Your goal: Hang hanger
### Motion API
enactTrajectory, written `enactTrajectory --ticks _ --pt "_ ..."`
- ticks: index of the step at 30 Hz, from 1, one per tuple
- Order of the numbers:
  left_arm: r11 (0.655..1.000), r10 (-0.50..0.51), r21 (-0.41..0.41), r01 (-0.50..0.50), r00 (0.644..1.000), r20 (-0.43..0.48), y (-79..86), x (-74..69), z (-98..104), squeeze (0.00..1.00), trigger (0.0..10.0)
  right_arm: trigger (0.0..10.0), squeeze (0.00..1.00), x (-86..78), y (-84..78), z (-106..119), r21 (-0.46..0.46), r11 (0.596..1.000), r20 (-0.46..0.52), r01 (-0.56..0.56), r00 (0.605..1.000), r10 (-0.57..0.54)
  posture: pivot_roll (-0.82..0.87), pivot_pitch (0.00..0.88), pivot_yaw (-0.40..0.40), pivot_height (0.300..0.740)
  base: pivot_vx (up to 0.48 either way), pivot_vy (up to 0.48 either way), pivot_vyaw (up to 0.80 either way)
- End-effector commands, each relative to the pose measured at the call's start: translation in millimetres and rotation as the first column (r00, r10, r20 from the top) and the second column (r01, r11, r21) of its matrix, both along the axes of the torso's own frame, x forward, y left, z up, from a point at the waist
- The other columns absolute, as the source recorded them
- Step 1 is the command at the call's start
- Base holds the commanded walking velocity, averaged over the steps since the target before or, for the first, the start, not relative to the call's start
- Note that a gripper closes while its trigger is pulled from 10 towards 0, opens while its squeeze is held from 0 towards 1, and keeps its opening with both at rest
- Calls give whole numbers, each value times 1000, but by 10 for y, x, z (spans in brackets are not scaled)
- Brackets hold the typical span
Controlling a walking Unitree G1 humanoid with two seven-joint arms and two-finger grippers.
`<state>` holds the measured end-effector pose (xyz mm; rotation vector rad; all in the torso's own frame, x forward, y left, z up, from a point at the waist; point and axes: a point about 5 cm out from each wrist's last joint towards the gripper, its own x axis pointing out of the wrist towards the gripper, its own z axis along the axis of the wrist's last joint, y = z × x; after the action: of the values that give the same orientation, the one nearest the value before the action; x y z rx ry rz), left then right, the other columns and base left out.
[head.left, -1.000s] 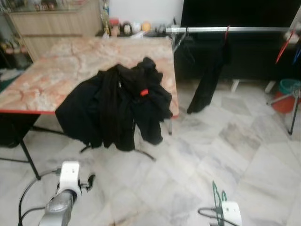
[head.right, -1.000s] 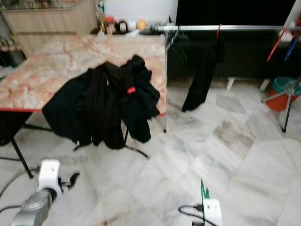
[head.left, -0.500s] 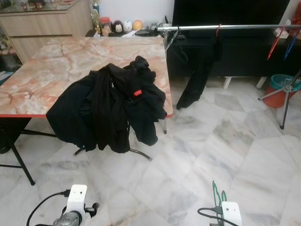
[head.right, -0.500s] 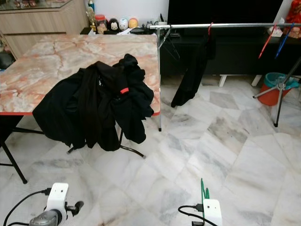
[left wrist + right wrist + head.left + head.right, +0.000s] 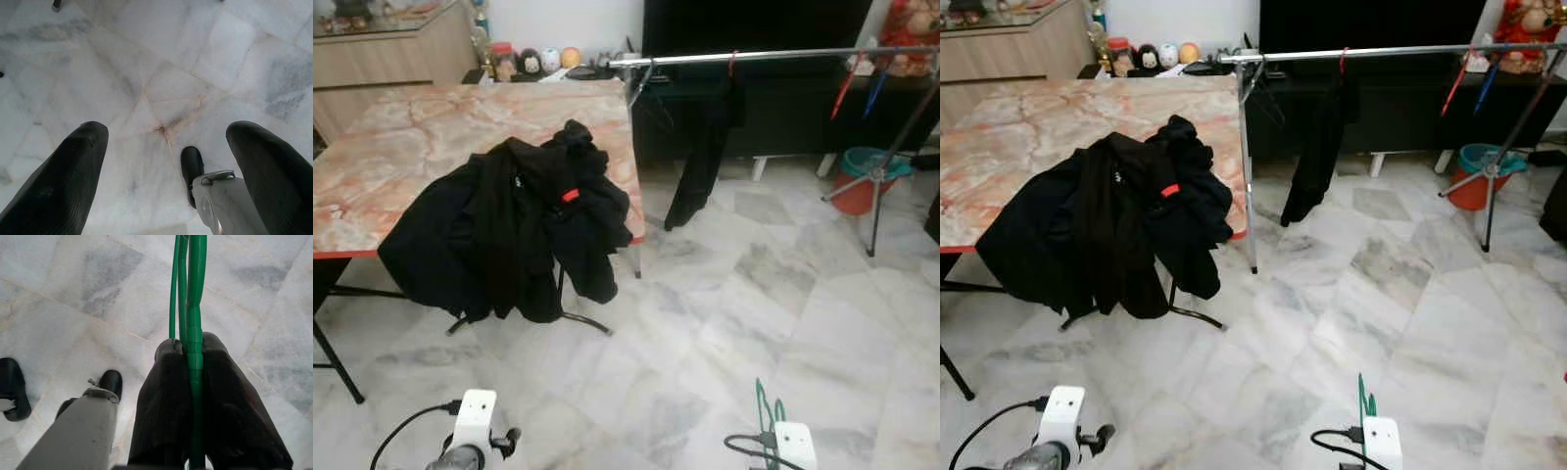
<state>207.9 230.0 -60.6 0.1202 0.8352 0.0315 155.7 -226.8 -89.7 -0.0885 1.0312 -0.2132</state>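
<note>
Right gripper [image 5: 190,357] is clamped on the green hanger [image 5: 190,293], held low over marble floor. The clothes rail [image 5: 773,55] lies well ahead and above, running crosswise. Left gripper [image 5: 166,161] hangs idle, fingers apart.

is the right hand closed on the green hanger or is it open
Closed. In the right wrist view, the right hand has both black fingers pressed against the green hanger, leaving no gap.

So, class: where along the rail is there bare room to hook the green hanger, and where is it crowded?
The rail is bare between the hanging black garment and the red and blue hangers near its right end. Its left end, by the table, is crowded with an empty hanger and that garment. The right gripper holds the green hanger.
</note>
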Motion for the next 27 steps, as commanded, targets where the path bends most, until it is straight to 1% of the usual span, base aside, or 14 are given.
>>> enactTrajectory --ticks 1,27 --pt "1000 -2 22 2 1000 -30 49 -70 -33 0 10000 10000 0 52 33 14 11 1000 15 3 1000 -3 143 0 4 732 0 -251 0" --pt "1000 17 21 -16 997 -70 62 -182 -95 0 10000 10000 0 87 12 32 7 1000 16 -15 1000 15 152 0 -14 732 0 -250 0"
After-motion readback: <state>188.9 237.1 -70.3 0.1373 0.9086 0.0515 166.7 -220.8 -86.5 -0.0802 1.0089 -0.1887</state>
